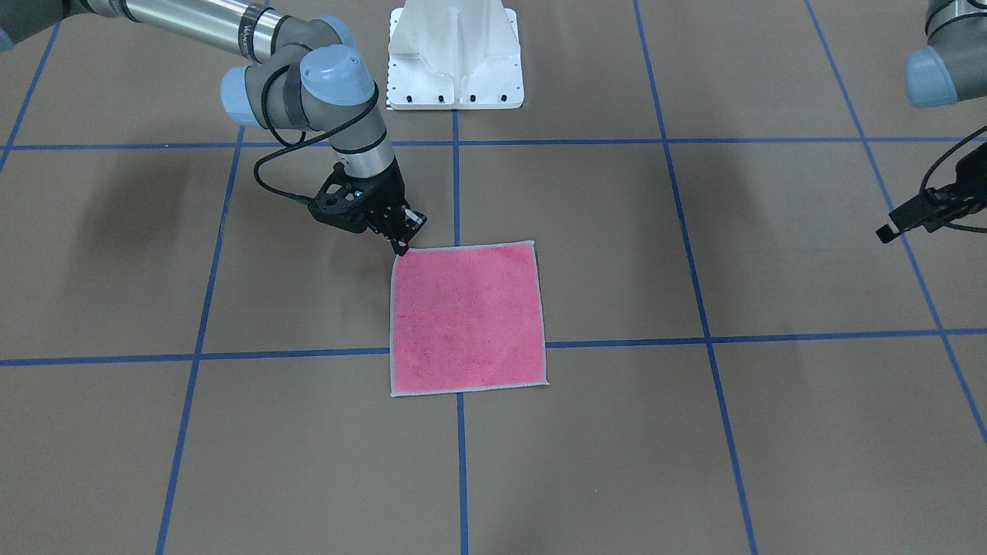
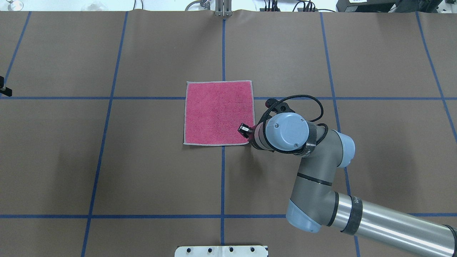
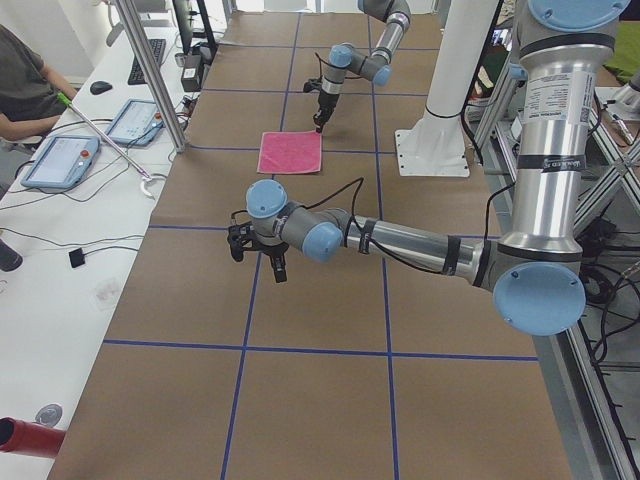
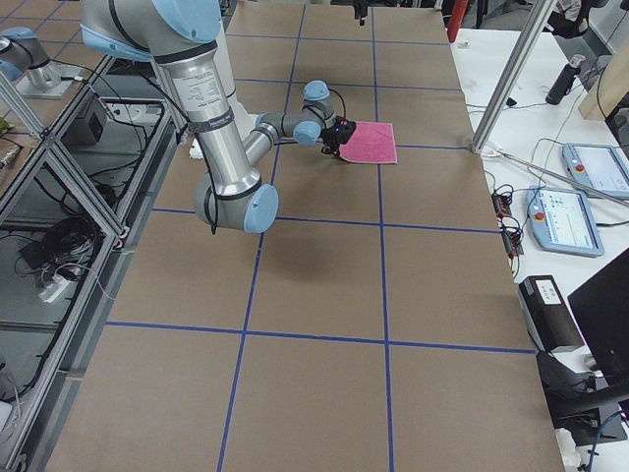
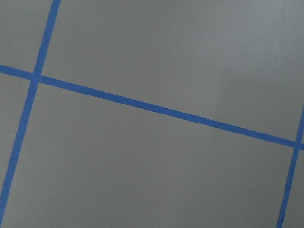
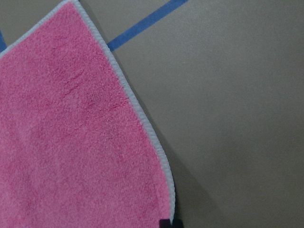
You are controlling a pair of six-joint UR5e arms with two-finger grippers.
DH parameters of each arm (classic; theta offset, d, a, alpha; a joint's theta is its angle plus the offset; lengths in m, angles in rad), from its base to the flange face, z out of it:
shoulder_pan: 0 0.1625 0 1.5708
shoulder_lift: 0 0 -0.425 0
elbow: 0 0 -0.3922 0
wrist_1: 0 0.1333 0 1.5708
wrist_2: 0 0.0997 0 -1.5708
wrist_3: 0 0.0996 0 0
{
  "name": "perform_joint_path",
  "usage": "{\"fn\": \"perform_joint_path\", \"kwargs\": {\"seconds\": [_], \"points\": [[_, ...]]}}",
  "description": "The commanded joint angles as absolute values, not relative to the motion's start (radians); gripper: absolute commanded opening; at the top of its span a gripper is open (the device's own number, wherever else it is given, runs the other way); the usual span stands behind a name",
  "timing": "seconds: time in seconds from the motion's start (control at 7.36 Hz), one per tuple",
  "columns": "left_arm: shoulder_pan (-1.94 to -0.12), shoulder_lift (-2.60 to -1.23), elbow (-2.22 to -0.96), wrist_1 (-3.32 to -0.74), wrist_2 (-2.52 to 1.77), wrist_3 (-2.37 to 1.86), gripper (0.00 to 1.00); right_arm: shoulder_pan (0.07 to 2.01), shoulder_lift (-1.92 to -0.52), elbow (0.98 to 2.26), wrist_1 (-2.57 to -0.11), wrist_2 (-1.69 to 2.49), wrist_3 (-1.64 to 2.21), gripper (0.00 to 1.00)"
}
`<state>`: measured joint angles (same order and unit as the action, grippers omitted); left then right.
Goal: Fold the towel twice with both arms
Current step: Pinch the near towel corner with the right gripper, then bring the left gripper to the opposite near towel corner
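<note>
The towel (image 1: 467,317) lies flat, pink face up, in the middle of the brown table (image 1: 694,462); it also shows in the overhead view (image 2: 217,112). My right gripper (image 1: 401,247) stands at the towel's corner nearest the robot on its right side, fingers together on that corner. In the right wrist view the towel's border (image 6: 142,123) curves down to the black fingertip (image 6: 170,223). In the overhead view the wrist (image 2: 285,132) hides most of that gripper. My left gripper (image 3: 257,262) hovers open and empty far from the towel, above bare table; one finger (image 1: 890,229) shows at the front view's edge.
The white pedestal base (image 1: 455,62) stands behind the towel on the robot's side. Blue tape lines (image 5: 156,109) grid the table. In the left side view an operator (image 3: 25,85) sits at a bench with tablets (image 3: 60,160) beyond a metal post (image 3: 150,75).
</note>
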<state>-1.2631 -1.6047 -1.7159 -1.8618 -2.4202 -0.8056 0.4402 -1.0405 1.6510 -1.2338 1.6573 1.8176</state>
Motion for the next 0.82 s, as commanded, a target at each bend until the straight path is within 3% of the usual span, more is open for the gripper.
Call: {"fn": "perform_joint_path", "kwargs": {"seconds": [0.0, 0.68], "points": [[-1.18, -1.695, -1.715, -1.862, -2.395, -0.958, 1.0, 0.445, -1.104, 1.733, -1.238, 1.663, 1.813, 0.0], [-0.835, -1.882, -1.804, -1.858, -2.162, -1.406, 0.99, 0.428, -1.201, 1.83, -1.238, 1.669, 1.818, 0.0]]}}
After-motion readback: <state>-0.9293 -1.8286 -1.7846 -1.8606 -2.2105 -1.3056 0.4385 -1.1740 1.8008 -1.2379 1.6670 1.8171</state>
